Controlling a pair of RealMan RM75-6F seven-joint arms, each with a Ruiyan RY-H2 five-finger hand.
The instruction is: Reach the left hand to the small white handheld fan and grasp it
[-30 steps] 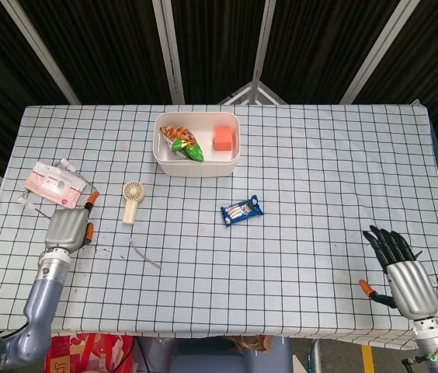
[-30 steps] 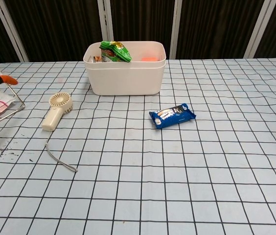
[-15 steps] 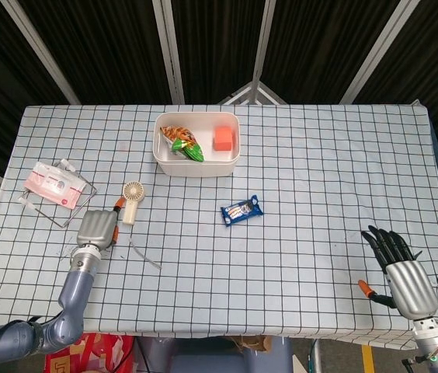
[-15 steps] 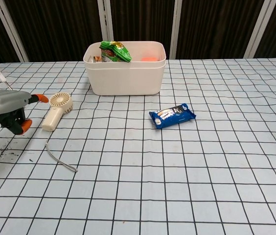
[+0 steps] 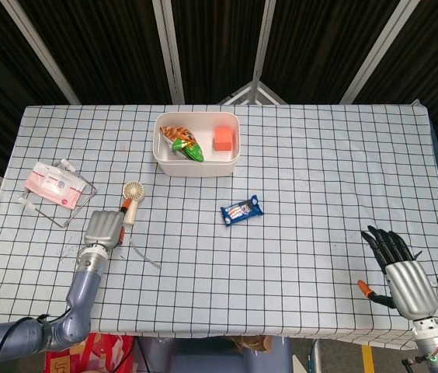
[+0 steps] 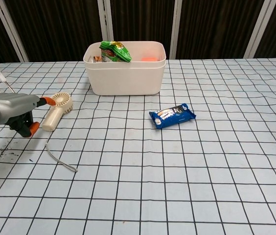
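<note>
The small white fan lies flat on the worktop, in front of the white tub of snacks, with its round head toward the tub and its handle pointing at the robot. The left hand sits low just beside the handle, so the fingers can wrap around it. It holds nothing yet, and its fingers look partly apart. The right hand rests far off, fingers spread, out of the way.
</note>
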